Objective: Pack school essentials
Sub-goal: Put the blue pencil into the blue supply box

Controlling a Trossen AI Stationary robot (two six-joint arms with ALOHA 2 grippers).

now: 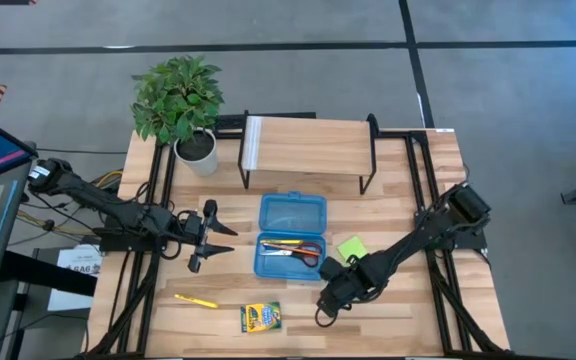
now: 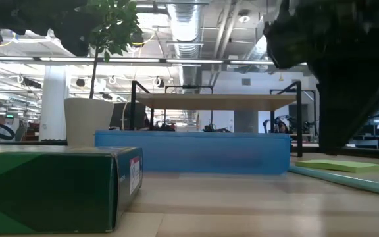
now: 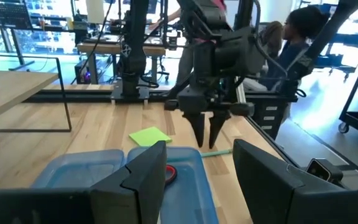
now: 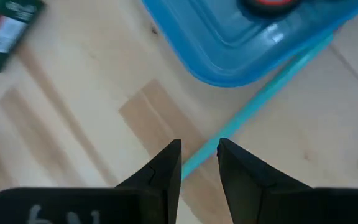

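Note:
A blue case (image 1: 291, 235) lies open mid-table with red-handled scissors (image 1: 306, 253) and pencils inside. The lime sticky pad (image 1: 351, 247) lies to its right. A yellow pencil (image 1: 196, 300) and the crayon box (image 1: 260, 317) lie near the near edge. A teal pencil (image 4: 263, 96) lies flat beside the case's near right corner. My right gripper (image 4: 199, 158) points down over that pencil's end, its fingers a narrow gap apart on either side of it; no touch shows. My left gripper (image 1: 226, 238) hovers open, left of the case.
A potted plant (image 1: 180, 100) stands at the far left corner, and a wooden shelf on black legs (image 1: 308, 148) spans the far middle. Bare wood shows at the near right. People and other rigs show in the room beyond the table.

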